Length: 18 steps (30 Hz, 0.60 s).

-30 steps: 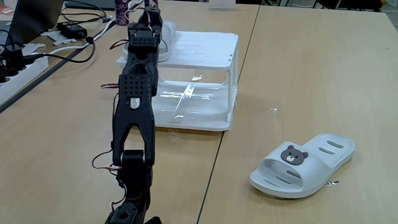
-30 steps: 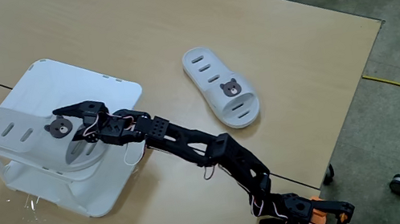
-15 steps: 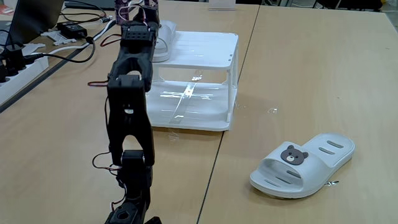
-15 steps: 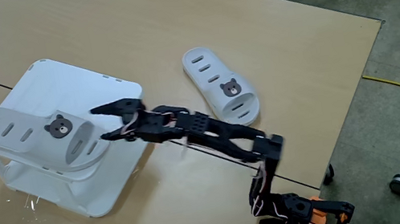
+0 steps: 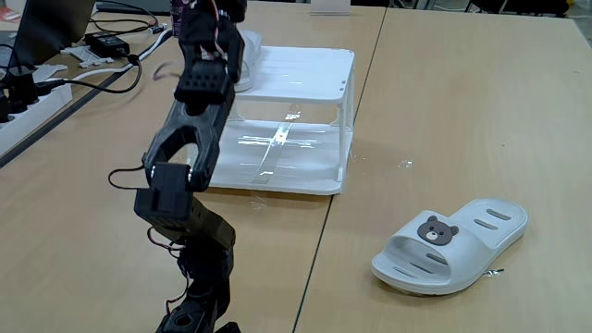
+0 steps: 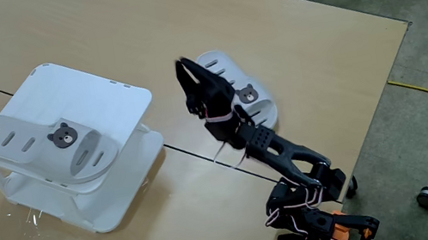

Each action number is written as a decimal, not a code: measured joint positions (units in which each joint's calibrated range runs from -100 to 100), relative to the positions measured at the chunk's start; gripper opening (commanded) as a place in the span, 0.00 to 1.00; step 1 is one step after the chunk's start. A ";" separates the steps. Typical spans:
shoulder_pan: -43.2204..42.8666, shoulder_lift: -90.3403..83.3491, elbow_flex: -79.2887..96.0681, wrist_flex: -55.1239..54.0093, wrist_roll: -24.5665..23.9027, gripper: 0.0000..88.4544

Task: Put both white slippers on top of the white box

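Pale wooden counter (image 6: 343, 55), seam down the middle; cables and a power strip (image 5: 18, 106) along the left edge in a fixed view.

White box (image 6: 97, 100) stands left of centre in a fixed view. One slipper (image 6: 42, 147) lies on its smooth top, long axis running upper left to lower right along the front edge, bear badge up, closed end toward the lower right.

Second slipper (image 5: 453, 242) lies flat on the counter, well apart from the box — in a fixed view its long axis runs lower left to upper right, badge toward the lower left.

Half a second ago the end effector was beside the slipper on the box; the arm has since folded back and lifted clear.

End effector (image 6: 185, 65) now hangs raised, just beside the second slipper's upper-left end, fingers parted, holding nothing — well apart from the slipper on the box.
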 measured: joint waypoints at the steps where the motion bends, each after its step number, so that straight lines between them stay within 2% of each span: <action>1: -0.30 -1.24 5.66 -5.75 0.00 0.01; 4: -0.37 -6.93 26.95 -18.97 0.00 0.01; 8: -0.37 -9.24 50.67 -23.18 0.00 0.01; 12: 0.60 0.58 59.39 -26.87 0.00 0.01; 18: 6.67 26.97 62.71 -40.94 0.00 0.01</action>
